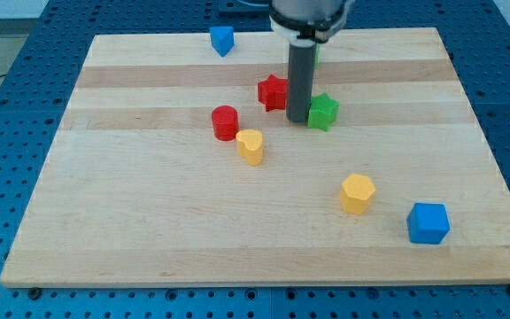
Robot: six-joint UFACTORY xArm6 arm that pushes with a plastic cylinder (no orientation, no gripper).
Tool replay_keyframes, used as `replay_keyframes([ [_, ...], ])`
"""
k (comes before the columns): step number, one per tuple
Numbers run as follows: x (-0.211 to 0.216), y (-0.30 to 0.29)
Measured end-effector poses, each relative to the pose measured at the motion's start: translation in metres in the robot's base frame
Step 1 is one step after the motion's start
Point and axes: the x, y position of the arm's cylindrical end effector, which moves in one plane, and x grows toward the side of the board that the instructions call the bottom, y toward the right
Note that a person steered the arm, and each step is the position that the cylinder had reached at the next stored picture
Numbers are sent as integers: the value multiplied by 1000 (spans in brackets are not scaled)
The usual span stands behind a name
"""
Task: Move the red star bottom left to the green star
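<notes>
The red star (273, 92) lies on the wooden board (149, 204), near the view's top centre. The green star (325, 112) lies just to its right and slightly lower. My tip (297, 120) stands between the two stars, close against the green star's left side and just right of the red star. The rod hides part of the red star's right edge.
A red cylinder (225, 122) and a yellow heart-shaped block (251, 146) lie below left of the red star. A blue block (222, 40) sits at the top edge. A yellow hexagon (357, 193) and a blue cube (428, 222) lie at the bottom right.
</notes>
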Motion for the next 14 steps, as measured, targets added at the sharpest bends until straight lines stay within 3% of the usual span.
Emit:
replay_keyframes([
  [2, -2, 94],
  [3, 9, 111],
  [4, 14, 72],
  [5, 19, -19],
  [7, -50, -134],
  [8, -86, -86],
  [9, -41, 10],
  [10, 2, 65],
  [12, -13, 70],
  [14, -16, -41],
])
